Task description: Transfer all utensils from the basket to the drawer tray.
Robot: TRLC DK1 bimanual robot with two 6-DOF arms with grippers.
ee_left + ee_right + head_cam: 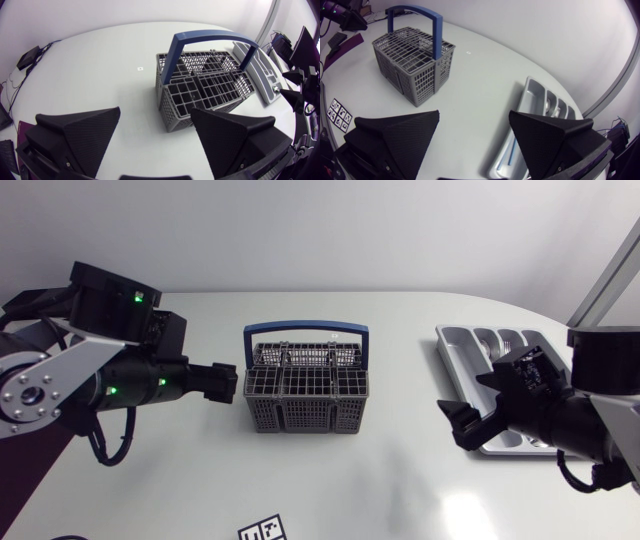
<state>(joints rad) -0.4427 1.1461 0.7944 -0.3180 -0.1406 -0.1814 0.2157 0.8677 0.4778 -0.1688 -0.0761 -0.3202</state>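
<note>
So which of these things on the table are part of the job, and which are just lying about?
Part of the job:
basket with the blue handle
drawer tray
blue-handled utensil lying in that tray

Just lying about:
printed tag, black and white, near the table's edge

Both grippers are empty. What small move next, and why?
Probably lift the left gripper over the basket for a look straight down: it is open, empty and right beside the basket, and no utensil shows above the rim or through the mesh in any view. If the compartments prove empty, the job may be done.
</note>
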